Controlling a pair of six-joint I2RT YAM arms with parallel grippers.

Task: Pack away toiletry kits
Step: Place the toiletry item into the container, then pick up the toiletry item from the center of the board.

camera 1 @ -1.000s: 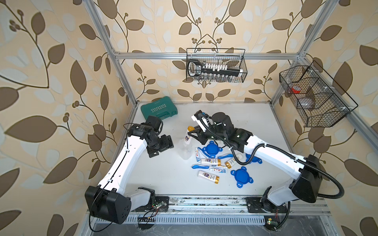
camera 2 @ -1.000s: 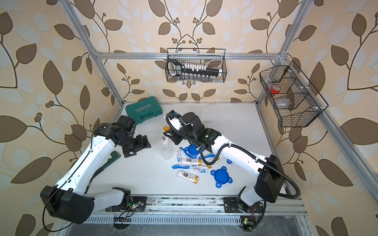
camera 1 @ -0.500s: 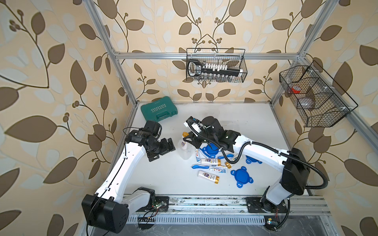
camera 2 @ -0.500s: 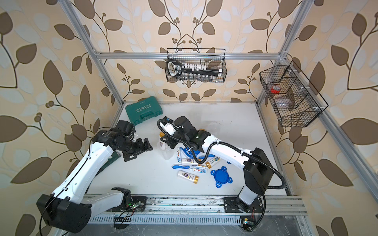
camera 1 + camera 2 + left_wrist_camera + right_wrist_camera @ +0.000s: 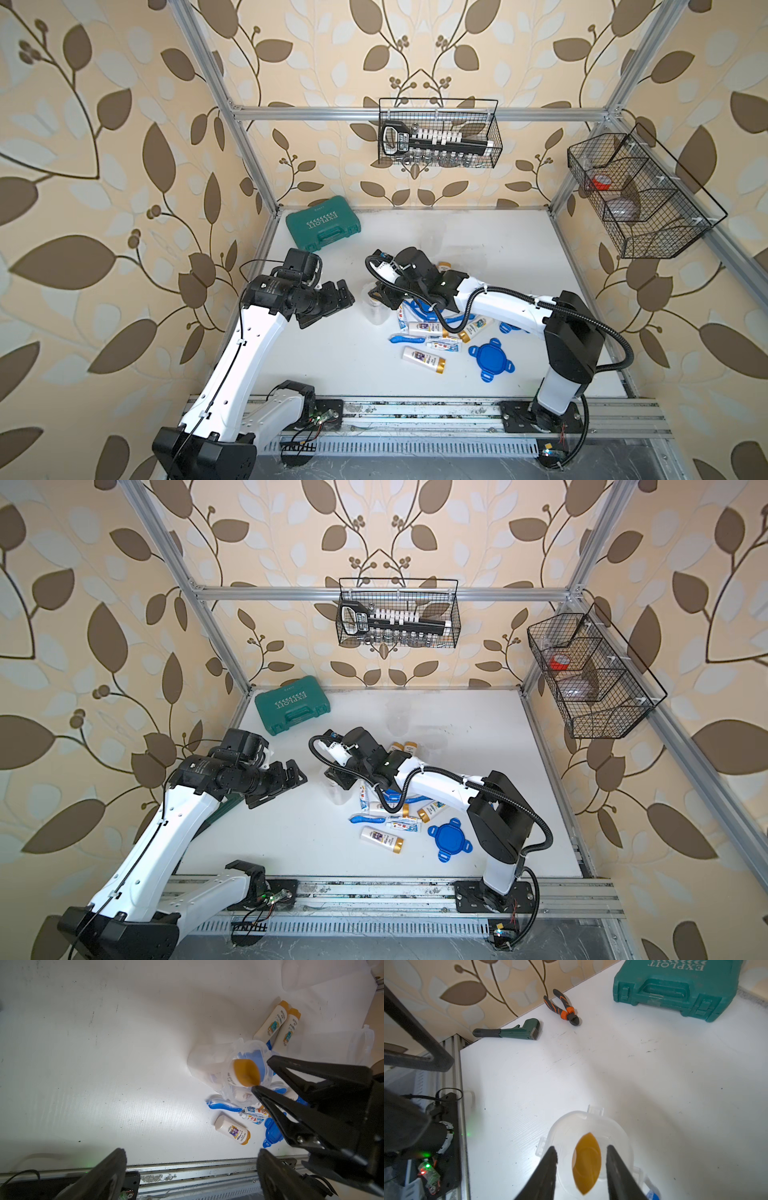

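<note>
Right jaws loosely flank the bottle (image 5: 586, 1163); left jaws wide, empty.

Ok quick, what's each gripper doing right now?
Left gripper: open, empty.
Right gripper: open, fingers either side of the bottle in the clear jar, not pinching it.

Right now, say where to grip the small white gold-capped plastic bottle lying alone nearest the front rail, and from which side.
Take the white gold-capped bottle mid-body, from straight above, jaws crosswise to its length. It lies flat on the white table, both long sides free, apart from the toothpaste tube behind it, so a grip there looks unobstructed.
</note>
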